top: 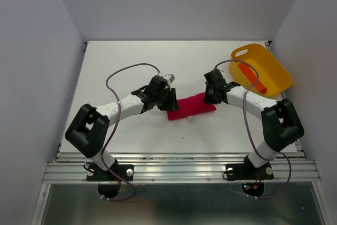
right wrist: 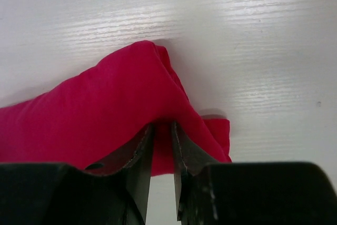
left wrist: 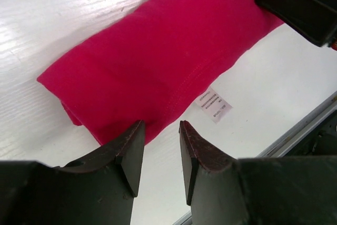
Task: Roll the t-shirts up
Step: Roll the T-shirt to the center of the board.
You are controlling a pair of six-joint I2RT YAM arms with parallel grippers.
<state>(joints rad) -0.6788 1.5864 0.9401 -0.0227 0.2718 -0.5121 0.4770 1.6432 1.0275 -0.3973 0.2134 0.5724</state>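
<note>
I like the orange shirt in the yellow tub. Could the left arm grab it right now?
Probably not. The orange shirt lies in the yellow tub at the far right, and the right gripper with its arm stands in between. The left gripper sits at the red shirt.

From above, my left pincer (top: 168, 100) covers the left end of the crimson t-shirt (top: 190, 106), and my right pincer (top: 214, 95) covers its right end. The print on the care label (left wrist: 213, 105) beside the shirt is too small to read. Whether my right pincer actually pinches the shirt's fold, I cannot tell.
</note>
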